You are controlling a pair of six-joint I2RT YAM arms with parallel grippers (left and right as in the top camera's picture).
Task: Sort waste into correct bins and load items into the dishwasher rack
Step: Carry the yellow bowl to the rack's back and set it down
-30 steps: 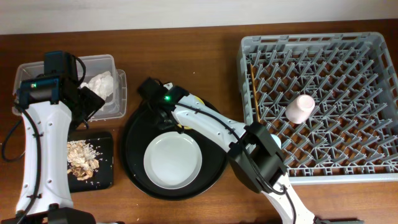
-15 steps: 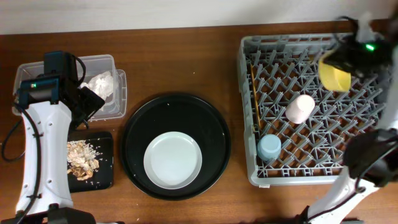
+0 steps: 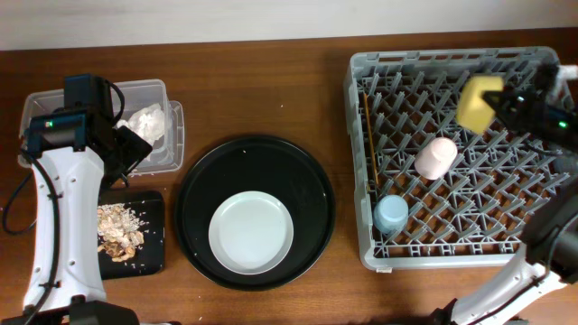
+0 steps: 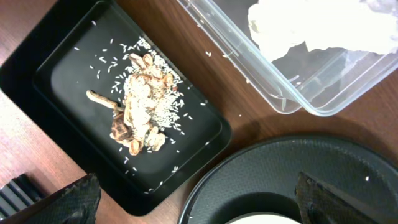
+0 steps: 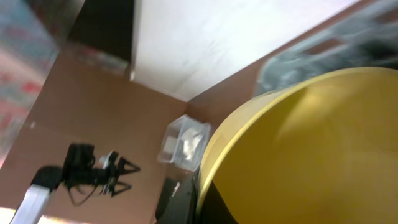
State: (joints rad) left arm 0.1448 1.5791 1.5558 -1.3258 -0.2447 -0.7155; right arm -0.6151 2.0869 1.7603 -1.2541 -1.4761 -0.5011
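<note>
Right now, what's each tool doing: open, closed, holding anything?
Left tool: open, empty.
Right tool: closed on the round yellow bowl.

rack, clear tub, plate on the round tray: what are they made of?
Rack: grey moulded plastic by the look, matte; one-piece lattice of uniform pegs.
Tub: thin clear plastic, glossy; the wooden table shows through it.
Plate: pale grey, smooth, soft sheen; melamine or glazed ceramic, can't tell.
</note>
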